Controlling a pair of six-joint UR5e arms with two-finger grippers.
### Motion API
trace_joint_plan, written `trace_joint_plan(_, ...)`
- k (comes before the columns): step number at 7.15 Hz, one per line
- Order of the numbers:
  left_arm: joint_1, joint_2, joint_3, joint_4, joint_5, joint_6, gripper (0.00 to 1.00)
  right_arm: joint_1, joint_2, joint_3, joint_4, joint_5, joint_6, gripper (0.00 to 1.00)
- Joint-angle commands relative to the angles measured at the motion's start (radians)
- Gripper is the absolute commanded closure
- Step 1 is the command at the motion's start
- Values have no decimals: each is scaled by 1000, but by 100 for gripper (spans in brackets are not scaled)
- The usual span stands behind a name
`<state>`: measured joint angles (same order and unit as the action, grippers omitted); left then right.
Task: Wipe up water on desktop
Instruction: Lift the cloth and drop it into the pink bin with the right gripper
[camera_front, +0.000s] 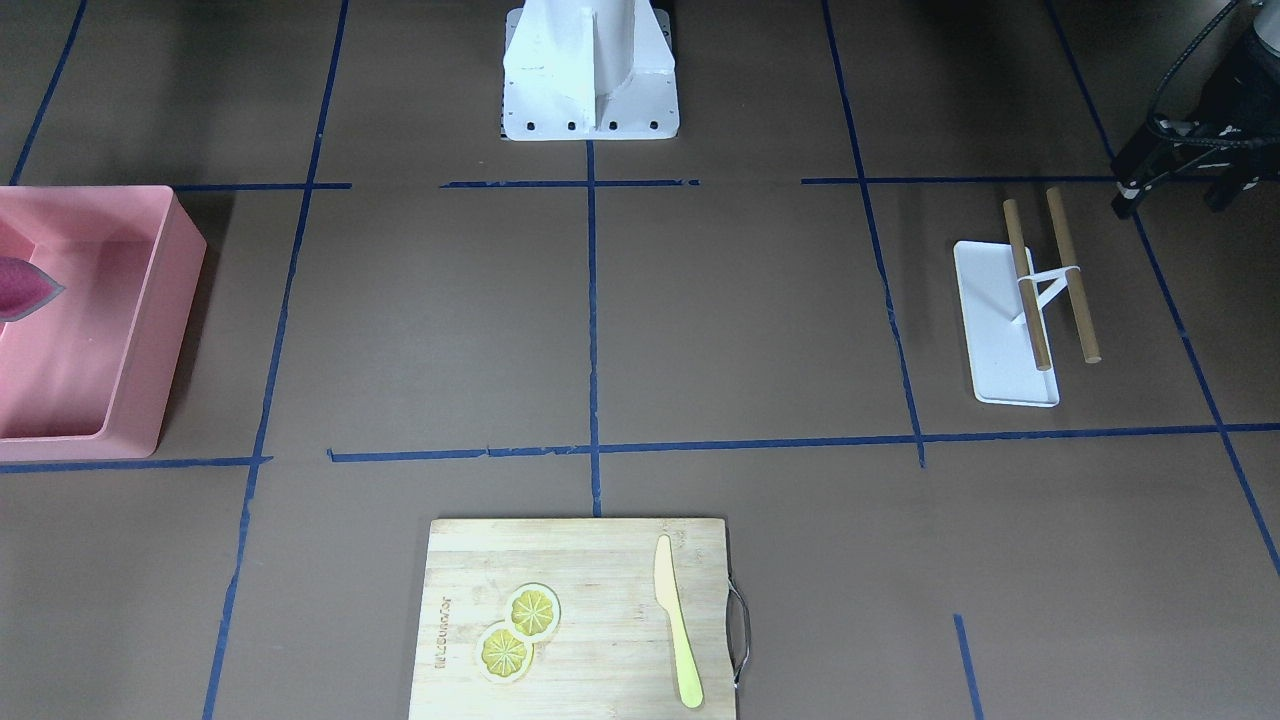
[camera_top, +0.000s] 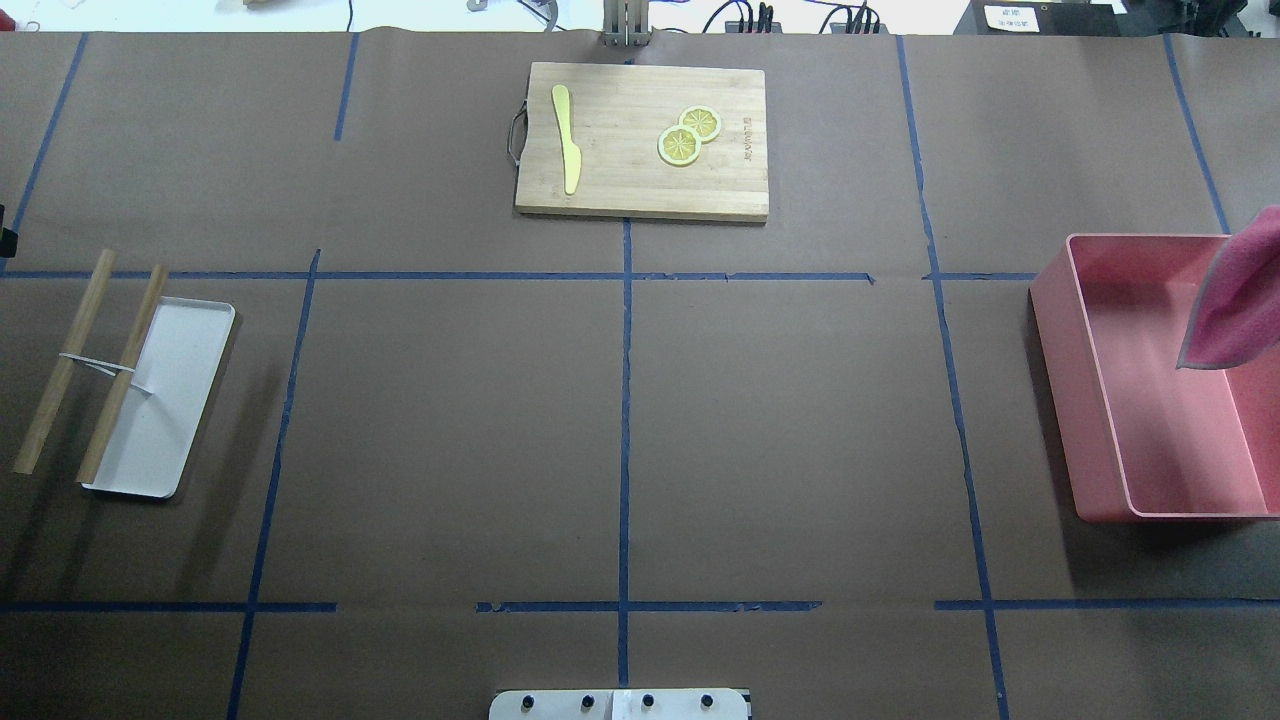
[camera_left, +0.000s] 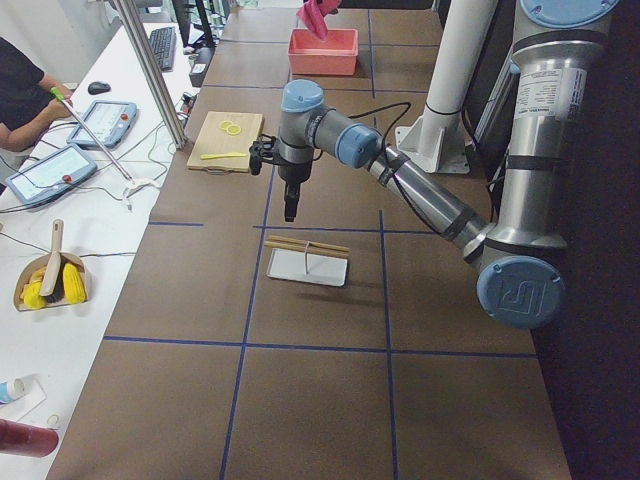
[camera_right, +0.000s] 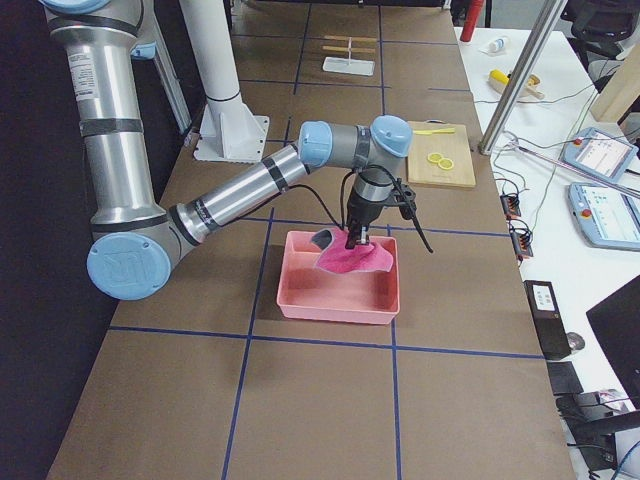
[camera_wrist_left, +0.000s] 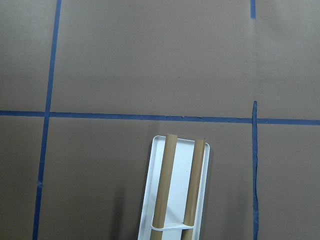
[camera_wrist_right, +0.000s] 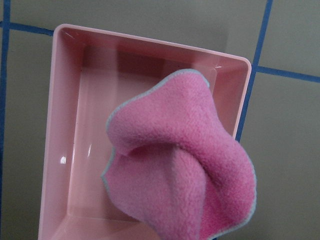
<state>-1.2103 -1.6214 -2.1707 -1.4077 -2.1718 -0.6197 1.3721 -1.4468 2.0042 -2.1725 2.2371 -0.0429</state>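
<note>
Brown and matte, the bench (camera_top: 450, 430) carries a blue tape grid, with a white desk (camera_left: 60, 250) alongside. A pink cloth (camera_top: 1235, 300) hangs under the right tool (camera_right: 357, 236), over a pink bin (camera_top: 1060, 400) and clear of the bench. That tool is closed on the cloth, and the left tool (camera_left: 290, 208) is open.

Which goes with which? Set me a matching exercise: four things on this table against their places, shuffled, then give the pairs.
Things
1. pink cloth
2. yellow knife
3. white tray
4. pink bin

Places
A. lies on the bamboo cutting board
B. stands on the desktop, on the robot's right side
C. hangs under the right pincer, above the pink bin
D. sits on the robot's left side, with wooden rods over it

Pairs: 1-C, 2-A, 3-D, 4-B
</note>
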Motion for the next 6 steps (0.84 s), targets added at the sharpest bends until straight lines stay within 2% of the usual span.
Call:
trace_joint_plan(1,2,0,2,-1,1,0,0,1,-4,8,63,10,-15,0)
trace_joint_plan(4,2,0,2,-1,1,1,0,1,-7,2,63,27,-14,0)
trace_joint_plan(5,0,3,9,-1,0,12,0,4,-30,-1,65,83,-14,0)
trace_joint_plan(6,0,29,15,-1,-2,46,0,33,-33,-1,65,93,-15,0)
